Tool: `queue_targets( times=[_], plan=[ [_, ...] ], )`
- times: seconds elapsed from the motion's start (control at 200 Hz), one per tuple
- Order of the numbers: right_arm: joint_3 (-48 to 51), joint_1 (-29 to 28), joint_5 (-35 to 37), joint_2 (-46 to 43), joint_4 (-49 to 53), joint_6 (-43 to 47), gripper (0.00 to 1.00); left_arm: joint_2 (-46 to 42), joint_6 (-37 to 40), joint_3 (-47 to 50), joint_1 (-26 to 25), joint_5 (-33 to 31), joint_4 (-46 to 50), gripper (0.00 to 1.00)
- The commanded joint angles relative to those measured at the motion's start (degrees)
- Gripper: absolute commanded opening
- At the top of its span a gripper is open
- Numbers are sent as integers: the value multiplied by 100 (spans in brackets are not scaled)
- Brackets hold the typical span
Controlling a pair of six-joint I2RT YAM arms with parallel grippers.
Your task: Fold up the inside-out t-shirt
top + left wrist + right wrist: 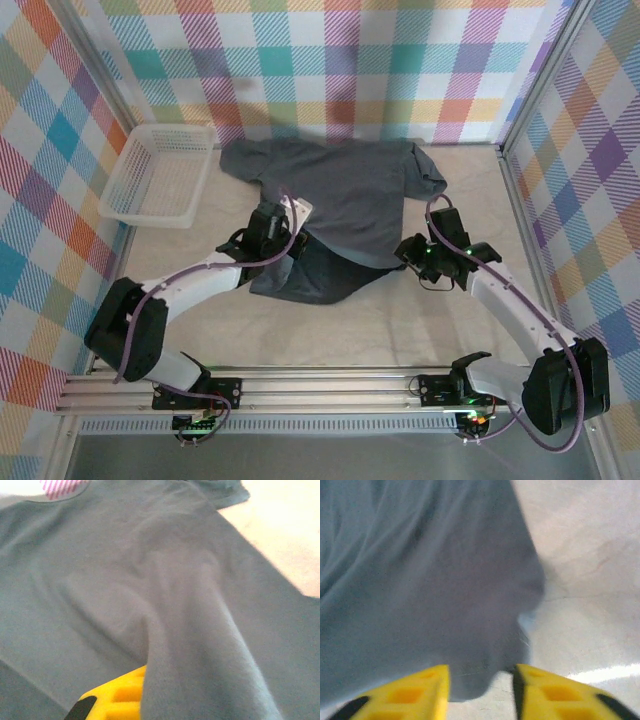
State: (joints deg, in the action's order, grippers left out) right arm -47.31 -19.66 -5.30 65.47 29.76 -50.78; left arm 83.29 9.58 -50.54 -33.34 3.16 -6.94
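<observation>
Desk [400,330]: pale cloth-covered surface. The work sits at its middle, with bare surface on the near side towards the arm bases.

Inside-out t-shirt [350,190]: lies mid-desk. The far half is spread flat with a sleeve out to each side. The near half is bunched and darker, drawn in between the two arms. Judgement: this is a lower-body fold in progress, and the far half is left flat to anchor the cloth.

White basket [150,217]: at the far left, just beside the left sleeve. I cannot tell whether they touch. It plays no part in this step.

Left gripper [290,215]: at the shirt's left edge. In the left wrist view a ridge of cloth [150,580] runs up from one yellow finger [112,702] and drapes over it. The jaws are closed tight with the fabric pinched. The ridge suggests tension from the pinch, so the cloth is held for lifting or dragging.

Right gripper [480,680]: at the shirt's right edge, seen from above at [410,250]. The jaws stand partly apart, with the shirt's edge [420,580] hanging into the gap and nothing clamped. Judgement: this is either a release or a re-grip, and I cannot say which.

Risk: with one side pinched and the other free, a pull would skew the fold.
</observation>
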Motion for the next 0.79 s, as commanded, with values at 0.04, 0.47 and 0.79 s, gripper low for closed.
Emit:
queue_targets(
  times=[0.04, 0.47, 0.79],
  plan=[
    [90, -1000, -624, -333, -1546, 1806, 53, -272, -694, -700, -6, 670, 1274, 0],
    [692, -3957, 2791, 2507, -7178, 6945, 0, 21, -1906, -2218, 3, 422, 3125, 0],
    [-80, -3245, 4423, 4361, -8591, 10034, 0, -384, -2397, -2638, -3, 1033, 3644, 0]
  ],
)
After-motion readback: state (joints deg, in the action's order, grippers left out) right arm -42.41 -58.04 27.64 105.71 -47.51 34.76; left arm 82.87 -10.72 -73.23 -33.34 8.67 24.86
